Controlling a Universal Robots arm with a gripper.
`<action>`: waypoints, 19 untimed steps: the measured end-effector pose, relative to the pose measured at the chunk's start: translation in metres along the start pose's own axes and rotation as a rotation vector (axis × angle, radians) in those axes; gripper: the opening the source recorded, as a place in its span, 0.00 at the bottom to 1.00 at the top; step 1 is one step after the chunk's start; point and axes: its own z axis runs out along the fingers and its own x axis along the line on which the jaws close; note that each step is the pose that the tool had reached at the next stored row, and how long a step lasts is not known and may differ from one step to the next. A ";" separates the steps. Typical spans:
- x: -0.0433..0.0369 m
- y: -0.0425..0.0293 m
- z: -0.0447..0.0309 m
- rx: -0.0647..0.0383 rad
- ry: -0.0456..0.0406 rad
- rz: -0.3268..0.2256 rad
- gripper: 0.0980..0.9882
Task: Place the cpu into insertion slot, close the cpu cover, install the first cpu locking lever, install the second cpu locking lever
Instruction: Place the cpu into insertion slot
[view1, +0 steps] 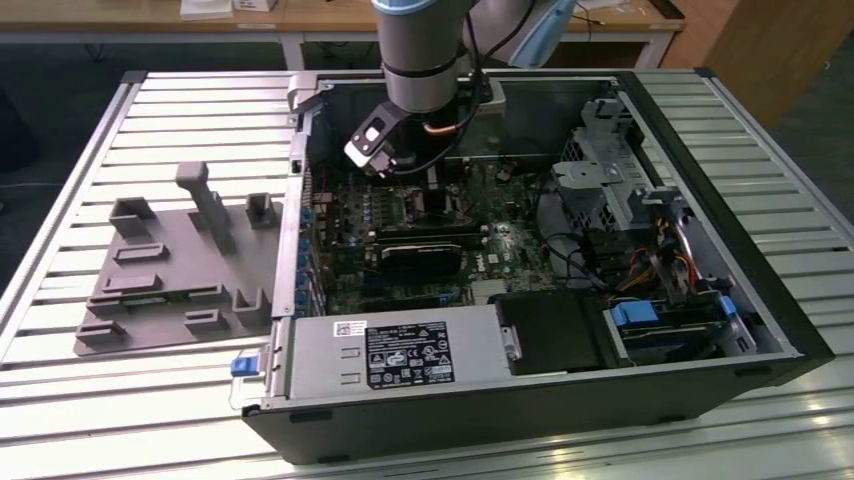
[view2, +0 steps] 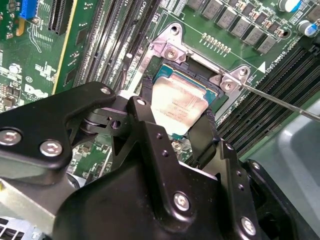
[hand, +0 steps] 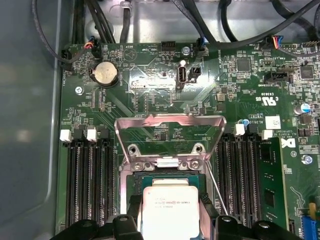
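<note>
My gripper reaches down into the open computer case over the green board. In both wrist views its black fingers are shut on two opposite sides of the cpu, a flat square chip with a pale metal top. The cpu lies level over the insertion slot; I cannot tell whether it is seated. The slot's frame shows around the chip. The cpu cover stands swung open behind the slot. A thin wire locking lever sticks out away from the socket.
Long black memory slots flank the socket on both sides. A black card, a power supply and drive bays crowd the case. A grey fixture sits on the slatted table at the exterior view's left.
</note>
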 end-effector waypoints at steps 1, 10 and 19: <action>0.0000 0.0000 0.0001 0.000 0.0003 -0.001 0.49; 0.0001 -0.0003 0.0018 0.000 0.0005 -0.002 0.49; 0.0001 -0.0003 0.0019 0.000 0.0014 -0.007 0.49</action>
